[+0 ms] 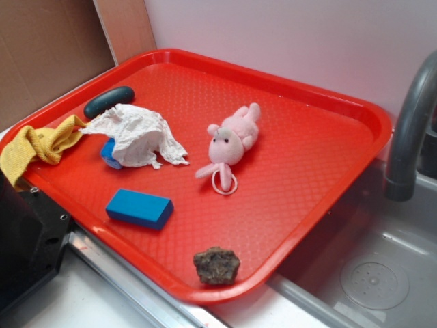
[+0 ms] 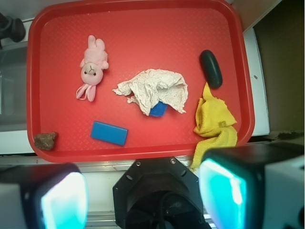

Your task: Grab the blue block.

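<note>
No writing, brand or label is showing on any item in either view.

The block (image 2: 109, 132) is lying flat on the red tray (image 2: 143, 21), near the tray's front edge, clear of every other item. In the wrist view it is sitting above and between the two pads (image 2: 64, 200) of the tool (image 2: 143, 198), nearer the left-hand pad in the picture. The tool is hanging high above the tray, well apart from the block. Its pads are standing wide apart, with nothing between them.

A pink plush (image 2: 92, 67) is lying further back on the tray, beyond the block. A white crumpled cloth (image 2: 155, 88) is resting mid-tray, partly covering a smaller rounded blue object (image 2: 158, 109). A dark oval pebble (image 2: 211, 68) is lying near the tray's side rim. A yellow rag (image 2: 214, 124) is draping over the rim beside the pebble. A brown rock (image 2: 45, 140) is sitting in the front corner, near the block but not touching it. A sink (image 1: 382, 273) with a grey faucet (image 1: 410, 123) is standing beside the tray.
</note>
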Action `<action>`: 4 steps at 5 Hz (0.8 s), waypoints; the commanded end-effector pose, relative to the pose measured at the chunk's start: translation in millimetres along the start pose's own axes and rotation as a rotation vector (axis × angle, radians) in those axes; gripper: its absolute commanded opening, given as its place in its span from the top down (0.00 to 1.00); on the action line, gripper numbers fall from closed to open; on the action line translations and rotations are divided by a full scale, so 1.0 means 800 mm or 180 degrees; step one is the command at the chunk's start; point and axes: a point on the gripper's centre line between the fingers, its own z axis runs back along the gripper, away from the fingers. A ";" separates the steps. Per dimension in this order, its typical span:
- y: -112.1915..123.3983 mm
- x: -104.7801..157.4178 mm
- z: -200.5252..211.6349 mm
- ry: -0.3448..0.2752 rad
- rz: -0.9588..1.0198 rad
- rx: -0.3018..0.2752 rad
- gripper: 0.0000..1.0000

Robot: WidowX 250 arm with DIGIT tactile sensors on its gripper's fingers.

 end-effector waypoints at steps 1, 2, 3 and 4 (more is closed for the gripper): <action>0.000 0.000 0.000 0.0000 0.0000 0.0000 0.00; -0.062 0.029 -0.067 0.0148 -0.0851 0.0458 0.00; -0.114 0.032 -0.130 0.0048 -0.1638 0.0331 0.00; -0.114 0.008 -0.168 -0.0007 -0.2430 0.0270 0.00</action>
